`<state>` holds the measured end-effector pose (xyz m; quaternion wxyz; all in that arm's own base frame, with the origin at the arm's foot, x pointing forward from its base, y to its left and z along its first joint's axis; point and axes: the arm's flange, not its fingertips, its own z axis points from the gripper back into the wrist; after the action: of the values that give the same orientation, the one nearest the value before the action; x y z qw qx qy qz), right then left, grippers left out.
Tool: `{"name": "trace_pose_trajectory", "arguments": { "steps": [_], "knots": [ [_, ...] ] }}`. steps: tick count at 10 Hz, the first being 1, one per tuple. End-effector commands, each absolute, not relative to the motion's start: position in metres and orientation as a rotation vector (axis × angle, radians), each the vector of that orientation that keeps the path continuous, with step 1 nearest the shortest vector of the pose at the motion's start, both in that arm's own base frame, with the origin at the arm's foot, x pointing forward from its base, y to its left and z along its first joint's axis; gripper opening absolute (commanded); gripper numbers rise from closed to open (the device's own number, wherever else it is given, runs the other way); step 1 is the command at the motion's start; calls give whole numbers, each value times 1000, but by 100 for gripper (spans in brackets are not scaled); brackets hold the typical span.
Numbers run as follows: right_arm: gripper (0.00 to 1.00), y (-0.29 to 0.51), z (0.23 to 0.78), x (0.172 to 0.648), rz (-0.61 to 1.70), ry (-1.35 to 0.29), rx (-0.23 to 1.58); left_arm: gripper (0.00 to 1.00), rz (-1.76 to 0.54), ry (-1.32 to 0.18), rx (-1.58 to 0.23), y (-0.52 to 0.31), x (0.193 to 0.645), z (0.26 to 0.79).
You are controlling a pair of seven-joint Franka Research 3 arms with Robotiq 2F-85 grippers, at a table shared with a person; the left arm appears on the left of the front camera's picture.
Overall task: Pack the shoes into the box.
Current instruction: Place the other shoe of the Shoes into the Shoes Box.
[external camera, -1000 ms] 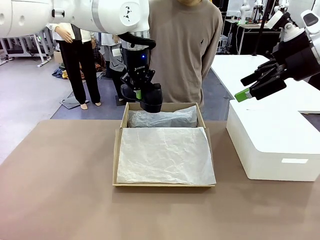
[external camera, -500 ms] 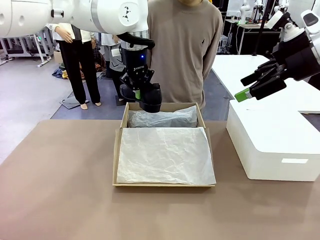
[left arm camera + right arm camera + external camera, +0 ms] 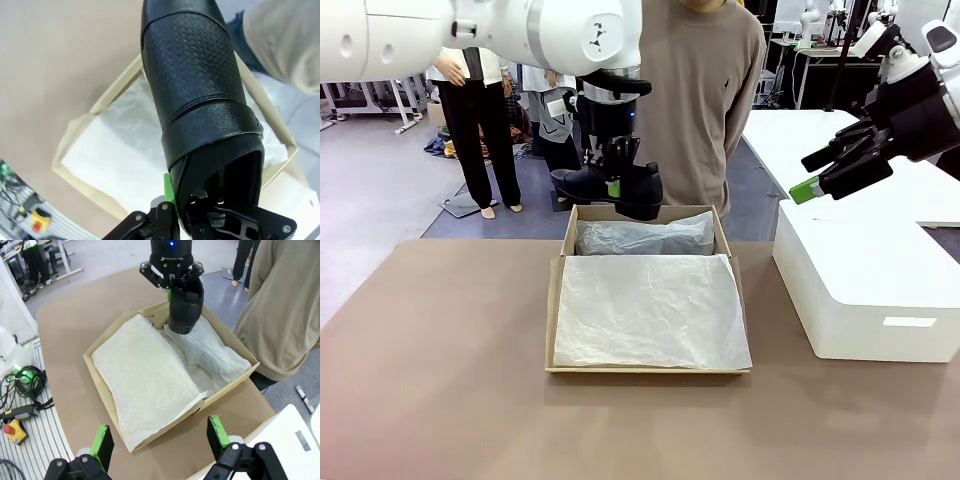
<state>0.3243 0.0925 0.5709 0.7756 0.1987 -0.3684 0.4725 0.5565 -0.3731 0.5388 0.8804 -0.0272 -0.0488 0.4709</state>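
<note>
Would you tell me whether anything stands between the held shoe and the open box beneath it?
Nothing visible does: the left gripper holds the shoe over the far end of the box, where crinkled tissue paper lies.

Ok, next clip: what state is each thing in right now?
left claw: shut on the black dress shoe.
black dress shoe: lifted above the far end of the cardboard shoebox.
right claw: open, empty.
cardboard shoebox: open, lined with white tissue paper.
white tissue paper: flat over the near part, bunched at the far end.
</note>
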Motion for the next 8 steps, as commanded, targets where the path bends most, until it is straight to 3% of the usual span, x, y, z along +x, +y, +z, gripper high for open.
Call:
{"name": "trace_pose_trajectory", "arguments": {
  "steps": [1,5,8],
  "knots": [
    [100,92,571,326,1033,-813,449,0,1138,-128,-30,-395,559,546],
    [100,92,571,326,1033,-813,449,0,1334,-98,-88,-431,552,530],
    [100,92,571,326,1033,-813,449,0,1289,-92,-93,-430,548,517]
  ]
}}
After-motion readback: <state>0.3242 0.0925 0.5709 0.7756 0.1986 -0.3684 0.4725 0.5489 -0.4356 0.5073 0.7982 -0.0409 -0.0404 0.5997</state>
